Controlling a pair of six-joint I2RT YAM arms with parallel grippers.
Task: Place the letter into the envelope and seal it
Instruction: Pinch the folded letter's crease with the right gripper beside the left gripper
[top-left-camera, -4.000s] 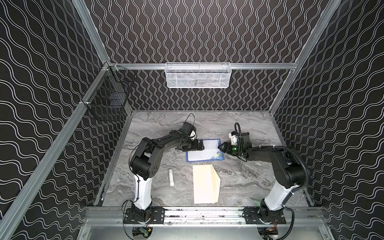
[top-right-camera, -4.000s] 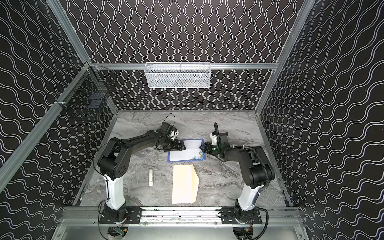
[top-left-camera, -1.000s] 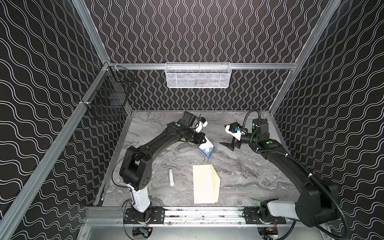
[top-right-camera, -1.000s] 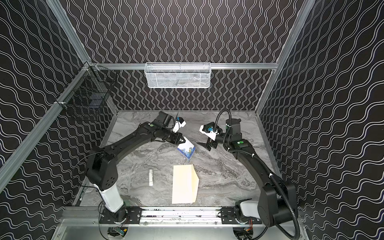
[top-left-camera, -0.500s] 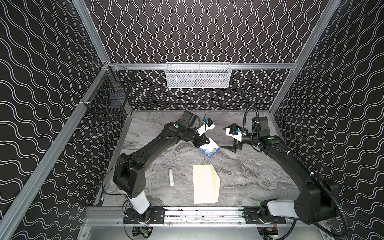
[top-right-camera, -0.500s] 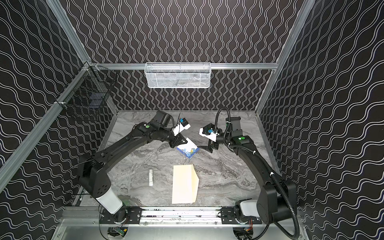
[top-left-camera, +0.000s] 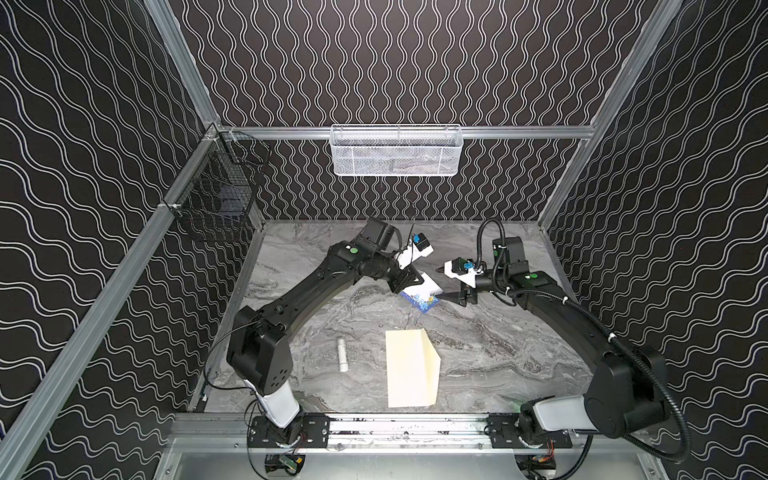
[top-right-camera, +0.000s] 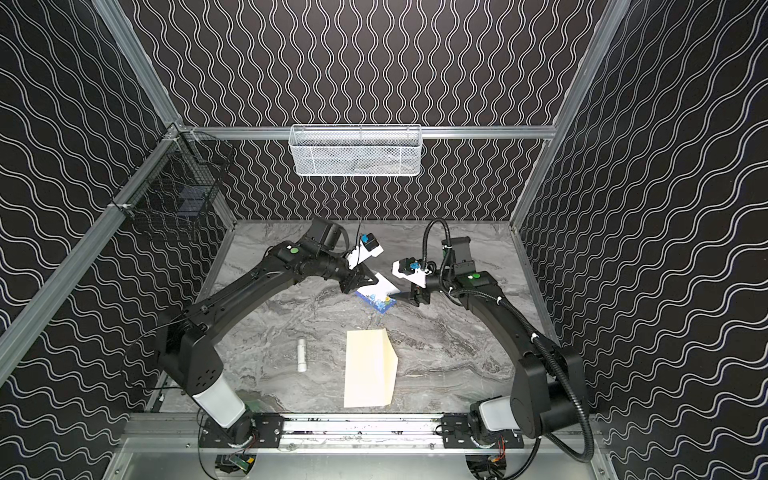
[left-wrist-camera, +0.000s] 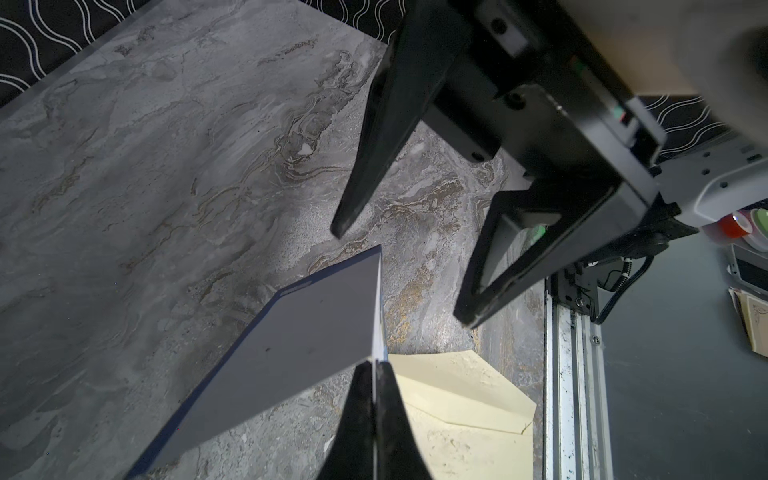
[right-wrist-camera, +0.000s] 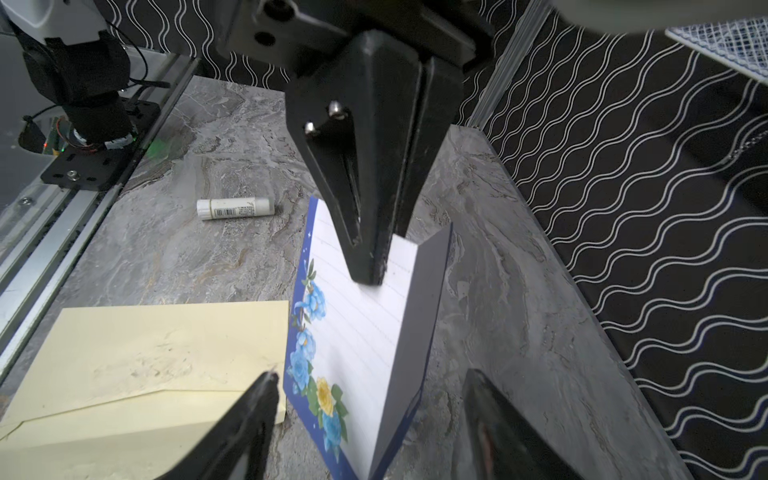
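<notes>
1. Left gripper (top-left-camera: 412, 280) – jaws pressed together, pinching the top edge of the letter (top-left-camera: 422, 297).
2. Letter is folded into a V and hangs off that pinch over the mid-back of the worktop (top-left-camera: 311, 328). Its low corner is clear of the marble.
3. Right gripper (right-wrist-camera: 370, 382) – jaws spread and holding nothing. In the right wrist view the letter's floral lower end sits between its fingers (right-wrist-camera: 266, 390).
4. Key relation: the letter is straight ahead of the right gripper, its long axis running from the left pinch down into the right gap. The right arm is the nearer free one, so a second grip looks likely.
5. Envelope (top-left-camera: 411, 370) lies flat by the front edge, well apart from the letter.
6. Glue stick (top-left-camera: 342, 354) lies near the envelope, toward the left edge.
</notes>
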